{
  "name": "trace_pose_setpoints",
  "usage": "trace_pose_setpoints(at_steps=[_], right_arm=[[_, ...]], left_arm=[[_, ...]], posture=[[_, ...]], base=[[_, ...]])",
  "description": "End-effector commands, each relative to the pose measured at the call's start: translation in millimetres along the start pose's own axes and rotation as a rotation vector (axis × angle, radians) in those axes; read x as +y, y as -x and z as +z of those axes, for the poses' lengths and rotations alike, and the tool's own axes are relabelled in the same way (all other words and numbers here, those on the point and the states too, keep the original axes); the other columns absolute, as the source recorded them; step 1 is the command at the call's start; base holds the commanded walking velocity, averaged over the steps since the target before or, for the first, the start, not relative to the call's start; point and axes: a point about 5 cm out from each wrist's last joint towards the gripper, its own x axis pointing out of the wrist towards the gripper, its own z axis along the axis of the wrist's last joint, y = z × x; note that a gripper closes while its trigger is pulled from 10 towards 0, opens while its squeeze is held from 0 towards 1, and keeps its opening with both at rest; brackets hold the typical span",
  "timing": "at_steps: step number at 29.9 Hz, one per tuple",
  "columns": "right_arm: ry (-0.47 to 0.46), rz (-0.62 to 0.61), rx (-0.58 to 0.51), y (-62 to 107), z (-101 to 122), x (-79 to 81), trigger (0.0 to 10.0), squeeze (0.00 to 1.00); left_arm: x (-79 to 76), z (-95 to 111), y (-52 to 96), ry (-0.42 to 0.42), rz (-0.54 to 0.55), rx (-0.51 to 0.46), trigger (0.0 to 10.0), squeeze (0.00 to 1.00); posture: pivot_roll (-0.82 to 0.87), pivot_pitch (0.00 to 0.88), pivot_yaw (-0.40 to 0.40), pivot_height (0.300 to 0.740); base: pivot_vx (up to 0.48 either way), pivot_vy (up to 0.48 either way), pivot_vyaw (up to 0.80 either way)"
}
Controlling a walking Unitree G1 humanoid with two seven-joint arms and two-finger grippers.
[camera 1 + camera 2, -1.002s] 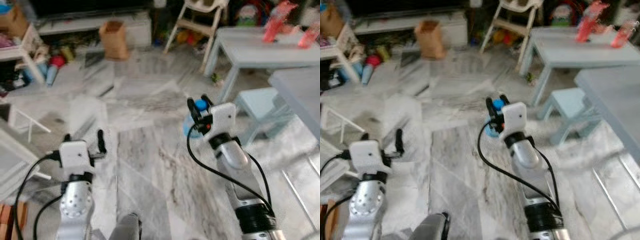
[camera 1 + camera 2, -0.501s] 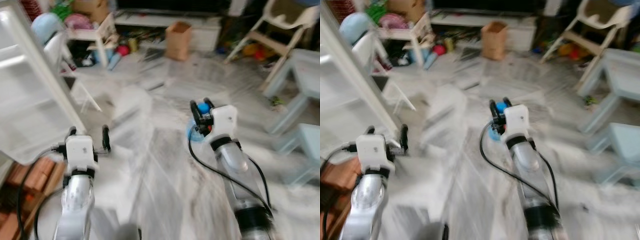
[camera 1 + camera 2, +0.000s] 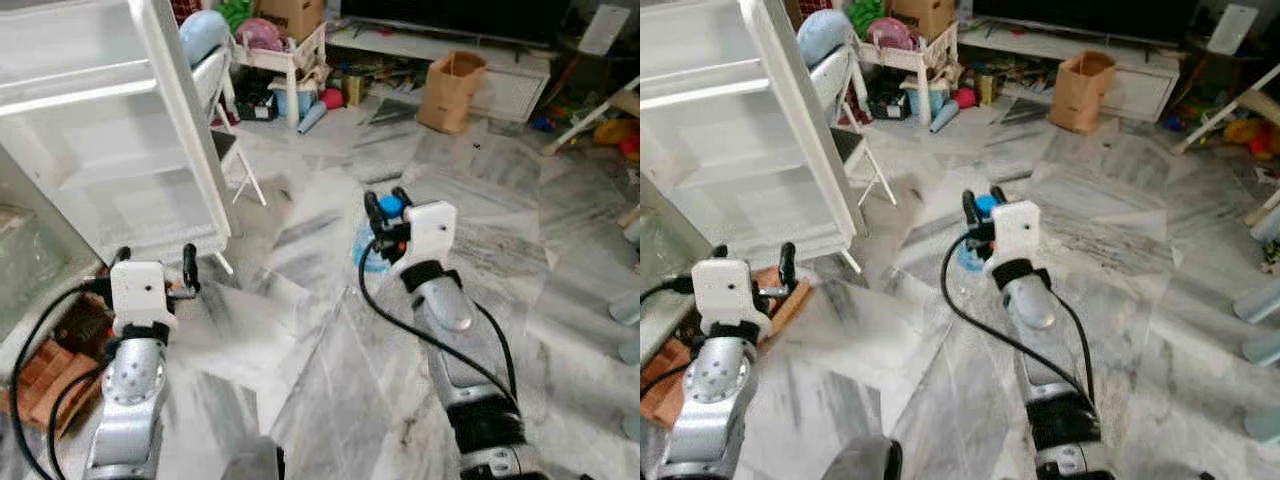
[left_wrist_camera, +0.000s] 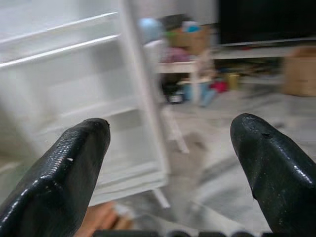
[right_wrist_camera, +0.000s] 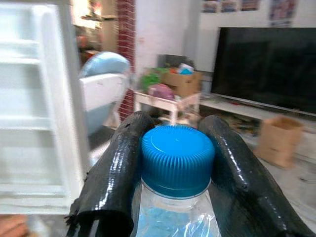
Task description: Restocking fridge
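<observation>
My right gripper [image 3: 387,203] is shut on a clear plastic bottle with a blue cap [image 5: 177,159], held upright over the marble floor; its fingers [image 5: 118,170] clamp the neck just under the cap. The bottle's body [image 3: 368,256] hangs below the gripper. To the left stands the open white fridge door [image 3: 110,110] with its bare shelves. My left gripper [image 3: 155,265] is open and holds nothing, near the door's lower edge. Between its fingers [image 4: 59,168] in the left wrist view are the door shelves [image 4: 74,89].
A folding white chair [image 3: 225,130] stands beside the fridge door. A brown paper bag [image 3: 450,92], a low TV bench [image 3: 500,60] and a cluttered small table with toys [image 3: 285,50] line the far side. A stack of bricks [image 3: 40,370] lies at lower left.
The camera has swung left: the grey tables and stool have left the picture and the open fridge door has come in. Both arms have swung left too, the bottle still held.
</observation>
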Motion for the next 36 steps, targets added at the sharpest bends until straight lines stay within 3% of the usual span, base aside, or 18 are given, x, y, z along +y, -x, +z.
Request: trace_pose_setpoints(at_steps=[1,16,26,31,36], right_arm=[[0.018,-0.055,-0.02,0.0,2.7,-6.8,10.0,0.0],[0.119,-0.16,-0.021,5.4,8.9,-20.9,10.0,0.0],[0.176,-0.322,0.003,38.1,9.1,-45.0,10.0,0.0],[0.18,-0.338,0.013,43.1,10.4,-51.0,10.0,0.0],[0.159,-0.276,0.027,37.3,10.4,-45.3,10.0,0.0]], left_arm=[[-4.3,-0.7,-1.6,-0.014,-0.035,0.0,10.0,0.0],[-20.6,1.9,-24.0,-0.019,-0.119,-0.027,10.0,0.0],[-38.0,1.4,-36.8,-0.005,-0.219,-0.03,10.0,0.0],[-43.7,1.9,-37.5,0.005,-0.227,-0.034,10.0,0.0],[-42.6,1.8,-34.0,0.018,-0.186,-0.04,10.0,0.0]], posture=[[0.11,0.019,0.06,0.74],[0.0,0.025,0.084,0.74],[-0.11,0.068,0.165,0.74],[-0.12,0.072,0.152,0.74],[-0.07,0.078,0.087,0.74]], base=[[0.0,0.0,0.0],[0.0,0.0,0.0],[0.0,0.0,0.0],[0.0,0.0,0.0],[0.0,0.0,0.0]])
